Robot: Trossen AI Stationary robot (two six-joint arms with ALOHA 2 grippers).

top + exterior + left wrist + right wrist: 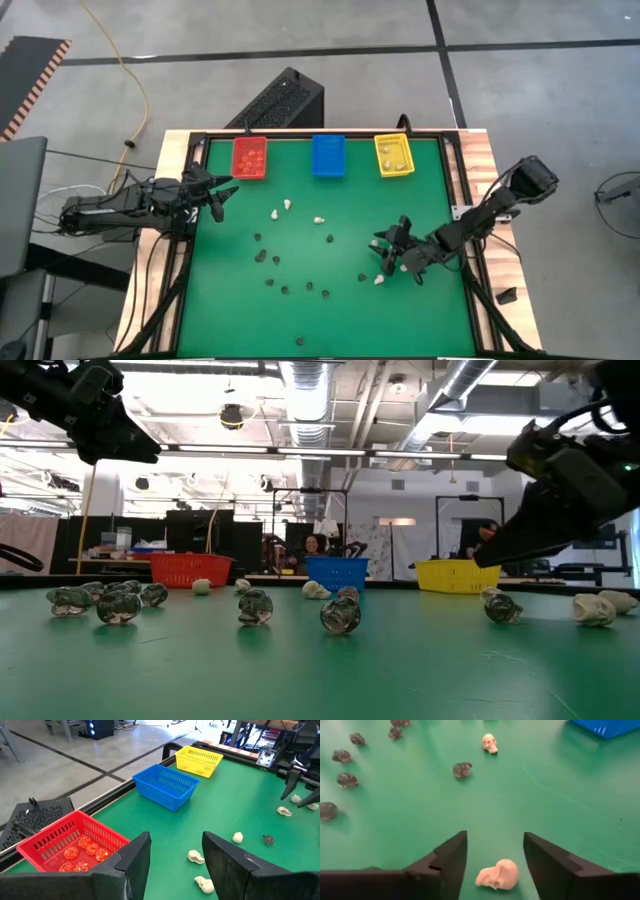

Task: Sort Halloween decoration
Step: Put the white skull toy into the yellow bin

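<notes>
Tiny Halloween trinkets lie scattered on the green mat: cream skulls [288, 205] toward the far side and several dark ones [262, 256] in the middle. One cream skull [497, 874] lies on the mat between the open fingers of my right gripper [495, 840], which slants down over the right half [390, 258]; no finger touches it. Orange trinkets [82, 851] lie in the red bin [250, 158], and cream ones in the yellow bin [394, 155]. My left gripper [175, 842] hovers open and empty at the left edge [222, 197].
The blue bin [328, 155] stands between the red and yellow bins along the far edge. A raised black frame [452, 190] borders the mat. Bare mat lies at the near right [420, 320]. People and furniture show in the room beyond the table.
</notes>
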